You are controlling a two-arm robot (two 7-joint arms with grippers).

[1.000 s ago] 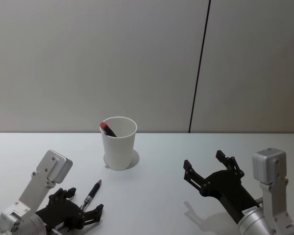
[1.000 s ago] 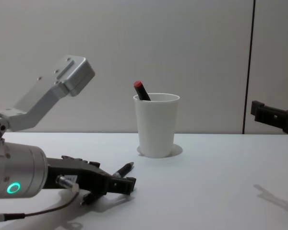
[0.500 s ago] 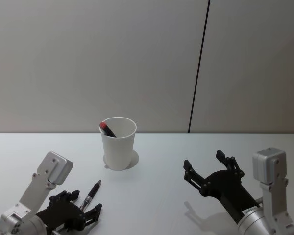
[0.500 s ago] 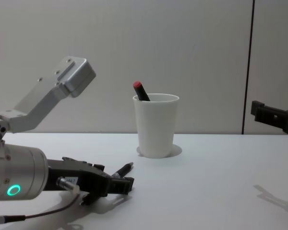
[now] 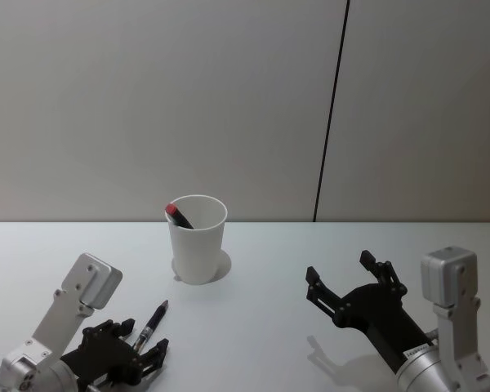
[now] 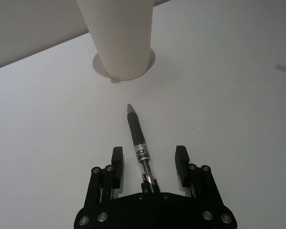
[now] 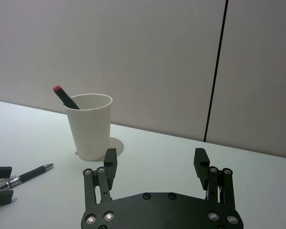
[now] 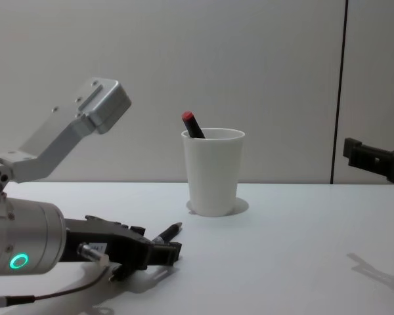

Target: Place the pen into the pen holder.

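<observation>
Toward the counter's front left corner: slim black clear-barrelled pen, laid flat between the spread fingers of the left end effector, ungripped. White tapered paper-cup pen holder is stood nearer the far edge, red-capped dark marker inside. Idle near the right edge: right end effector, open. Risk: pen rolled askew on closing. Pen's rear end is hidden.
</observation>
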